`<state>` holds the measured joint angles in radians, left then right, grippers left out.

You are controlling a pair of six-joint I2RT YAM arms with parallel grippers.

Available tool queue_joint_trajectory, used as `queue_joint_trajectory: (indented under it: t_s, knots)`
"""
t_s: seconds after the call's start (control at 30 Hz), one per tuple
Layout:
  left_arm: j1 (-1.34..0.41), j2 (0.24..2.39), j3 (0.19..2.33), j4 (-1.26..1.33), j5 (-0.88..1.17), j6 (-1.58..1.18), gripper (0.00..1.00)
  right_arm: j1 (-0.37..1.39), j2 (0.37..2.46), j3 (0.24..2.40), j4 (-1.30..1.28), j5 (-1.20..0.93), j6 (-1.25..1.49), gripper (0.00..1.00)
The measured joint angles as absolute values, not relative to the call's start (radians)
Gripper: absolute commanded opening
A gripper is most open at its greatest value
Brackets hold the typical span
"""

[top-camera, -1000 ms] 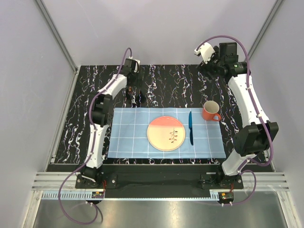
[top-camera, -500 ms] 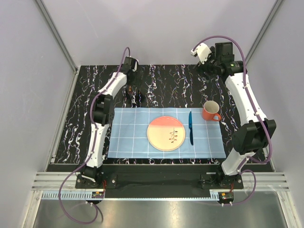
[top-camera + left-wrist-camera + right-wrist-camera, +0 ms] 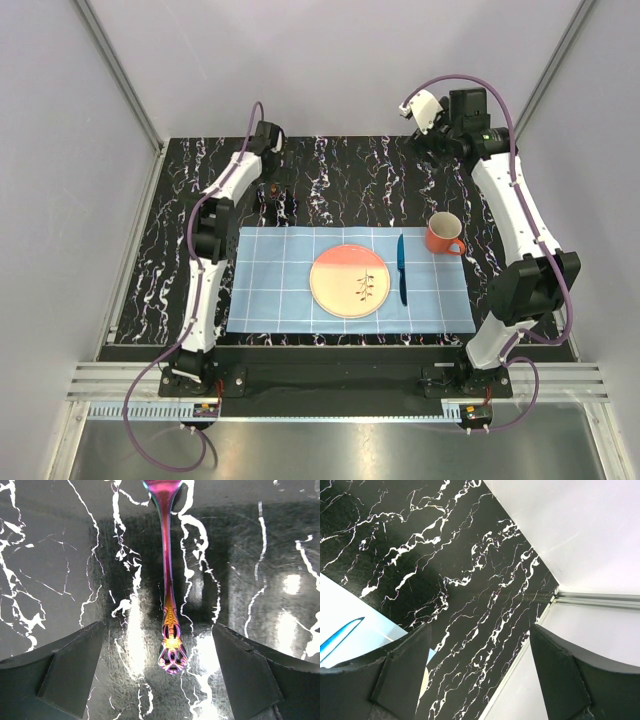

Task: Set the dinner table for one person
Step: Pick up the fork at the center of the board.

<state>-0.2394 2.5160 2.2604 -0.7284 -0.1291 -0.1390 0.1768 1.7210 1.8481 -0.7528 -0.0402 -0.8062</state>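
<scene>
Surface (image 3: pixel 340 180): we record a large black top with white and purplish streaks. Its long axis runs left to right across the top view, and one long edge lies along the arm bases.
Mat (image 3: pixel 270 290): a light-blue checked cloth lies on the near middle of the surface, its long axis parallel to the surface's.
Plate (image 3: pixel 349 282): it sits on the mat near the centre.
Knife (image 3: pixel 402 268): blue, on the mat just right of the plate, its long axis running near to far.
Mug (image 3: pixel 443 233): orange, at the mat's far right corner.
Utensil (image 3: pixel 167 580): an iridescent purple-and-gold handle lies flat on the far left part of the surface, beyond the mat. Its ornate end points toward the wrist camera, and its head leaves the top of that view, so we cannot tell its type.
Left gripper (image 3: pixel 159 650): the fingers are spread wide on either side of the handle end and clear of it. We find nothing in its grasp.
Right gripper (image 3: pixel 480 635): it is above the far right corner of the surface, its fingers wide apart and holding nothing.
</scene>
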Motion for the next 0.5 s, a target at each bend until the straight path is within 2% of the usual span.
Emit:
queue_joint_trajectory:
  t_s: [0.37, 0.5]
  knots:
    - [-0.236, 2.531, 2.255, -0.726, -0.128, -0.182, 0.92, 0.190, 1.724, 1.862, -0.775, -0.021, -0.805, 0.86]
    - [-0.236, 2.531, 2.254, -0.723, -0.128, -0.189, 0.86, 0.192, 1.730, 1.868, -0.783, -0.007, -0.805, 0.86]
